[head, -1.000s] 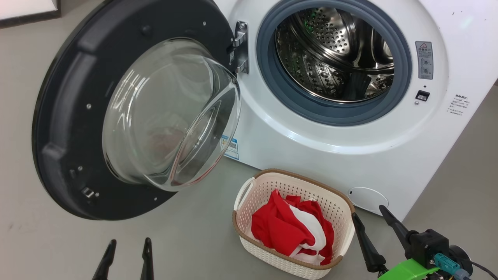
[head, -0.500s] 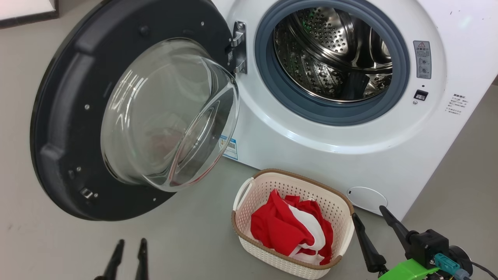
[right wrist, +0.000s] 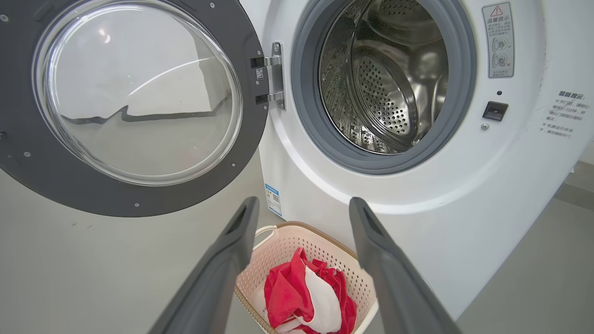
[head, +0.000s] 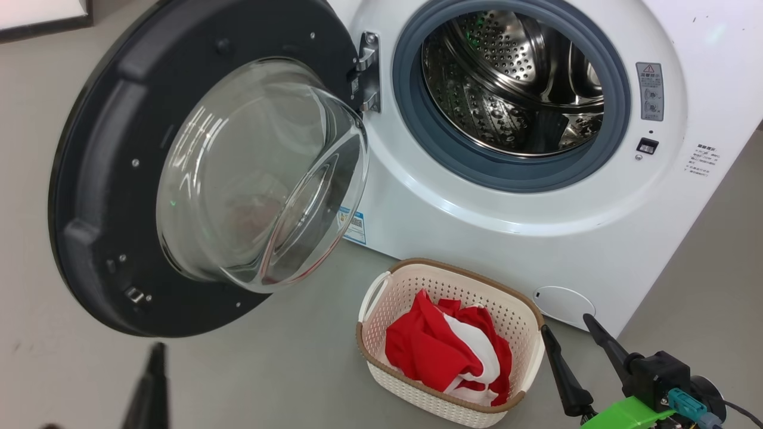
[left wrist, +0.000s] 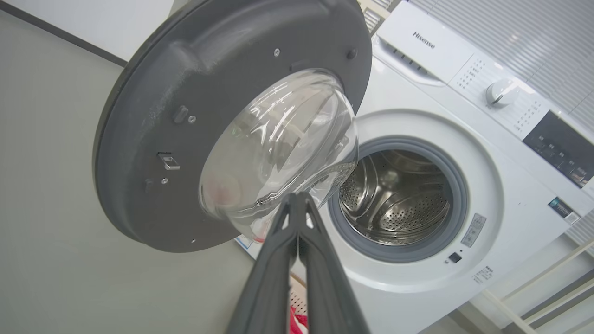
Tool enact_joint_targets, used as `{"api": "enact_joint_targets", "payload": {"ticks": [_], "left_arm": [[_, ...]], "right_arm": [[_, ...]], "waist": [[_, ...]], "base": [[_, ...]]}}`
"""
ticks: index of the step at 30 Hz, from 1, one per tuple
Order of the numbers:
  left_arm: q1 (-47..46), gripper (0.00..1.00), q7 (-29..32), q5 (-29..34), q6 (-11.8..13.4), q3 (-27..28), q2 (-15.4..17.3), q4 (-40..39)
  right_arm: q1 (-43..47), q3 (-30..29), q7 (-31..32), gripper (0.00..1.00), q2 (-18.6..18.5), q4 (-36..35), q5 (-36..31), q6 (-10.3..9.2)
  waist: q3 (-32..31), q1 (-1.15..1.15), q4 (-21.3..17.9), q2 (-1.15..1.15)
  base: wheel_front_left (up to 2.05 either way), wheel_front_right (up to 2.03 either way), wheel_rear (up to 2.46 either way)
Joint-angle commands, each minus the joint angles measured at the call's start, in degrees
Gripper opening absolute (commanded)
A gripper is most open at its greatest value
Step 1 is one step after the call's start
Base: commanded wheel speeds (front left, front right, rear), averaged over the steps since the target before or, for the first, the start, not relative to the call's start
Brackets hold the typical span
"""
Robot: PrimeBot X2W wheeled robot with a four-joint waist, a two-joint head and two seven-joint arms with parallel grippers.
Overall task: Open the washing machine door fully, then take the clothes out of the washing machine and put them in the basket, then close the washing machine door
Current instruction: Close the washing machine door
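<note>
We face the big white front-loading washing machine (head: 536, 238), its round black-rimmed glass door (head: 95, 179) swung wide left. Before it the cream perforated plastic basket (head: 506, 310) holds the red-and-white fabric clothes (head: 426, 351). Our right gripper (right wrist: 304, 204) gapes beside it; our left gripper (left wrist: 297, 197) is pinched together.

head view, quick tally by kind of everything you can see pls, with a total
washing machine: 1
door: 1
basket: 1
clothes: 1 red and white pile, number of garments unclear
grippers: 2, left gripper and right gripper
total: 6
</note>
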Motion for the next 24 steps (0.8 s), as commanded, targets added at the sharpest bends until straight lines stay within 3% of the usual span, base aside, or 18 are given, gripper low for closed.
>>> {"api": "enact_joint_targets", "payload": {"ticks": [1,7,11,17,24], "left_arm": [[-3.49,0.0,-0.26,-5.71,-1.24,4.38,-0.22,-2.36],[-8.52,0.0,-0.58,-26.58,-3.98,16.67,-0.65,-6.5],[-12.9,0.0,0.83,-37.0,-4.44,25.43,2.48,-5.74],[-19.62,0.0,4.82,-46.85,-3.88,33.92,10.37,2.77],[-25.39,0.0,8.41,-50.62,-2.73,36.17,17.13,14.03]], "right_arm": [[-1.26,1.19,-0.27,1.0,-0.51,-1.54,0.46,0.28],[-1.08,0.96,0.32,1.0,-0.51,-2.14,0.03,0.28],[-1.03,0.96,0.67,1.0,-0.51,-2.8,-0.12,0.28],[-1.27,0.86,1.3,1.0,-0.51,-3.69,-0.6,0.28],[-1.6,0.74,1.81,1.0,-0.51,-4.28,-0.91,0.28]], "waist": [[0.02,0.0,0.05,0.0],[0.22,0.0,0.45,0.0],[0.46,0.0,0.58,0.0],[1.2,0.0,0.33,0.0],[2.09,0.0,-0.3,0.0]], "base": [[0.0,0.0,0.0],[0.0,0.0,0.0],[0.0,0.0,0.0],[0.0,0.0,0.0],[0.0,0.0,0.0]]}}
